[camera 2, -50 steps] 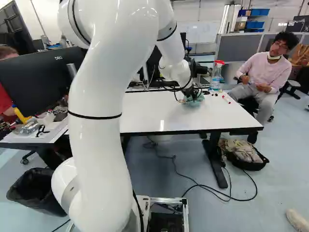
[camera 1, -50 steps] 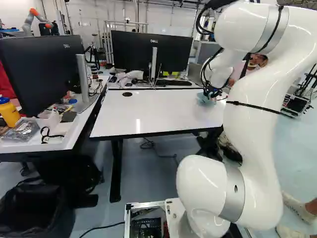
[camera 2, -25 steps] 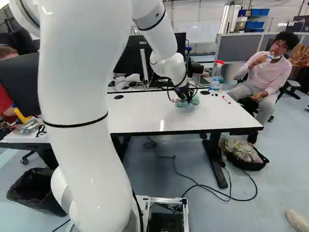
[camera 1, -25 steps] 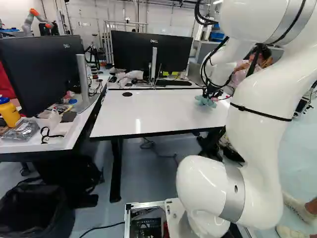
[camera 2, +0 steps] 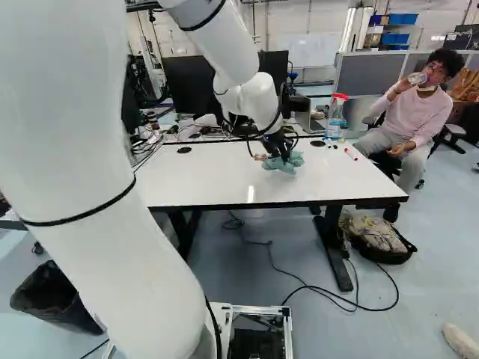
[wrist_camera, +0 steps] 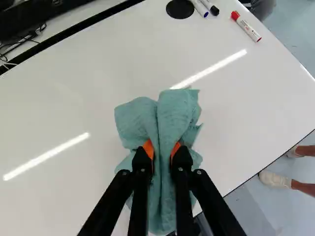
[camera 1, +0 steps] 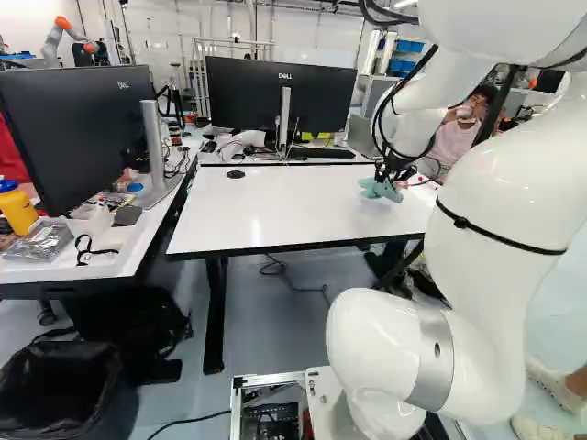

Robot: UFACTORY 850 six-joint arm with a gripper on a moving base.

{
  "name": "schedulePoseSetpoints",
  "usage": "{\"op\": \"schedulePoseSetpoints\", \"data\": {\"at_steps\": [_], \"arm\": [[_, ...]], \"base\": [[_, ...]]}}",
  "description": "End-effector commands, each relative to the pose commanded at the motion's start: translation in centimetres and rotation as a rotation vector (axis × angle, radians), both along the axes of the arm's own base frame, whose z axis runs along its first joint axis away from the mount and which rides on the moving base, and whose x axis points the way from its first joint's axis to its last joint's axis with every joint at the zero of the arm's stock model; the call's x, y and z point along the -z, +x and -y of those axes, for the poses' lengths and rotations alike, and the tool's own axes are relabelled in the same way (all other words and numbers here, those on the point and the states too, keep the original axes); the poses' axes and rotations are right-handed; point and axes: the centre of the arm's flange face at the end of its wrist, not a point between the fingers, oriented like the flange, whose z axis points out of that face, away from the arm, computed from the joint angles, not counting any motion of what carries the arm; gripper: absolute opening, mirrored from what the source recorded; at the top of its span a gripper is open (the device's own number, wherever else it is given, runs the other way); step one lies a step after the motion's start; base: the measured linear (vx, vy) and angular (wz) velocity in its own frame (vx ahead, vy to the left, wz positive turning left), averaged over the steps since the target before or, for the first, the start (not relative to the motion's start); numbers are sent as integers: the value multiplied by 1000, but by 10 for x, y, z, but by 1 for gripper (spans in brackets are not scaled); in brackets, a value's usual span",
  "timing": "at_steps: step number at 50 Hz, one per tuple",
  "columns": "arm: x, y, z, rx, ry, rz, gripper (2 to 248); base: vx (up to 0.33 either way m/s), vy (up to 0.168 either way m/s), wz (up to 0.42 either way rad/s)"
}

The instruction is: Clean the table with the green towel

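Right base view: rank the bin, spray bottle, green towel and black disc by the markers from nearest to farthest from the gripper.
1. Green towel, gripped in the gripper.
2. Black disc, toward the far right of the table.
3. Spray bottle, beyond the disc, farther back.
4. Bin, on the floor at the view's left.

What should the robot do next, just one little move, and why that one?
Probably lower the green towel gently onto the white tabletop. The gripper already pinches the towel, the towel is still held up off the table, and the red-capped marker lies off to the side, so it shouldn't get bumped.
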Motion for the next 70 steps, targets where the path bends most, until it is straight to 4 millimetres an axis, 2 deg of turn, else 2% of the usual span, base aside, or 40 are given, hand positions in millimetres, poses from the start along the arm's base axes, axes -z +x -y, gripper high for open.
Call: {"op": "schedulePoseSetpoints", "data": {"at_steps": [6, 36, 44, 56, 70], "arm": [[0, -7, -4, -1, 0, -1, 55], [0, -3, -3, -3, -4, 8, 55], [-2, 7, 1, -4, -19, 39, 55], [-5, 32, 12, -4, -47, 95, 55], [5, 59, 29, 3, -70, 139, 55]], "base": [[0, 0, 0], [0, 0, 0], [0, 0, 0], [0, 0, 0], [0, 0, 0]]}}
